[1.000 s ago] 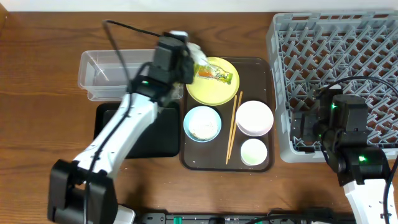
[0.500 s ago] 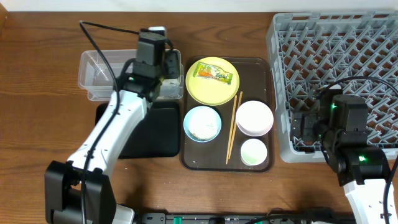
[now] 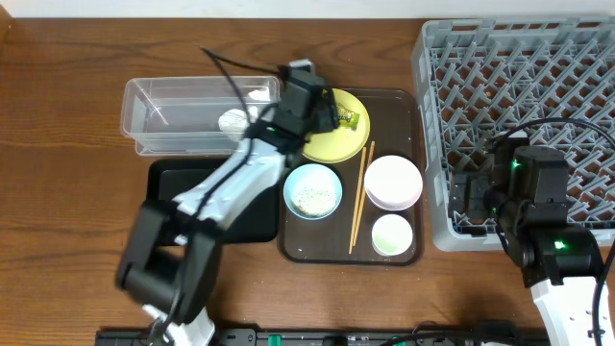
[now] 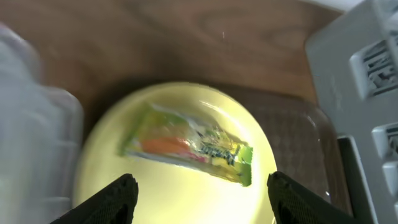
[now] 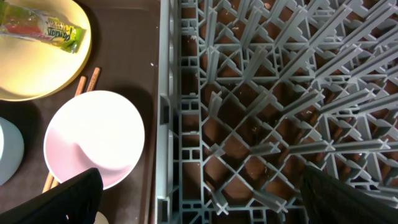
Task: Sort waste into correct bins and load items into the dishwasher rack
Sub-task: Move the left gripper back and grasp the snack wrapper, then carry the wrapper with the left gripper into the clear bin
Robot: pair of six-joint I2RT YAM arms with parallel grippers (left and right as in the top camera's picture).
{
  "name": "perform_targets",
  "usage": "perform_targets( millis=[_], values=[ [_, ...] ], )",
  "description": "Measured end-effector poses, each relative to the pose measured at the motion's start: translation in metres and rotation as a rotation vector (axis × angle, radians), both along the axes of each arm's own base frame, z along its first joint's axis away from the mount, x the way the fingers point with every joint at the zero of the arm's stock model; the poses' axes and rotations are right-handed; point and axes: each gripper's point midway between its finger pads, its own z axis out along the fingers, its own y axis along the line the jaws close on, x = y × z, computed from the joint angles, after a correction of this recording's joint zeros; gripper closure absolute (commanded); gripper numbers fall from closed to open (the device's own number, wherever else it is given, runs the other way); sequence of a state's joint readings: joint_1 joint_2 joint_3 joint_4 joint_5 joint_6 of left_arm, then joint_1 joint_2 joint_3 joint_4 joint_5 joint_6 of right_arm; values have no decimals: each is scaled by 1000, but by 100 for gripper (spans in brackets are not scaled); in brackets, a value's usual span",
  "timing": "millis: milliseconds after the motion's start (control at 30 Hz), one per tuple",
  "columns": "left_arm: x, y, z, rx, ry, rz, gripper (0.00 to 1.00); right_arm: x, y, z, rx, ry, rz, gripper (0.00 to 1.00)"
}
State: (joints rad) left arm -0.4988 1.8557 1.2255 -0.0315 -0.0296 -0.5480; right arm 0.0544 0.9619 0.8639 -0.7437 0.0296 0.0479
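My left gripper (image 4: 202, 200) hangs open just above the yellow plate (image 4: 180, 193), nothing between its fingers. The green-and-orange wrapper (image 4: 189, 147) lies flat on that plate, a little ahead of the fingertips; overhead the gripper (image 3: 315, 104) covers part of the plate (image 3: 332, 144). Crumpled white tissue (image 3: 233, 120) lies in the clear tub (image 3: 159, 115). The blue bowl (image 3: 312, 189) holds rice grains. White bowl (image 3: 392, 182), small cup (image 3: 392, 234) and chopsticks (image 3: 360, 197) sit on the brown tray. My right gripper (image 5: 211, 199) is open over the left edge of the grey rack (image 5: 267, 93).
The black tray (image 3: 226, 207) lies in front of the clear tub, under the left arm. The brown serving tray (image 3: 415, 106) stands between the bins and the rack (image 3: 524, 86). The right arm's cable loops over the rack's front corner.
The left gripper carried the tissue left to the clear tub, opened and let it go there, then swung right to above the yellow plate. The right arm stayed still.
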Motion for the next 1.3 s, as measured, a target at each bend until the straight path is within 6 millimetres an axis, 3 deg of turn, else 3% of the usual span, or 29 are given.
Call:
perform_targets(
  millis=[200,567,800,867,967,1067,1300],
  values=[
    [-4,-11,-35,-117,112,130,30,0,0,0,0,0,0,1],
    [6,-19,-69,-284,182,296,30,0,0,0,0,2,0,1],
    [10,-23,-77,-318,184,306,31,-1,0,-1,0,5,0,1],
    [10,-23,-77,-323,183,309,36,-1,0,-1,0,5,0,1],
    [10,-22,-79,-324,185,318,50,-2,0,-2,-1,10,0,1],
    [11,-20,-83,-311,183,328,56,-3,0,-2,-1,15,0,1],
    [13,-16,-83,-298,166,344,56,-3,0,-2,-1,15,0,1]
  ],
)
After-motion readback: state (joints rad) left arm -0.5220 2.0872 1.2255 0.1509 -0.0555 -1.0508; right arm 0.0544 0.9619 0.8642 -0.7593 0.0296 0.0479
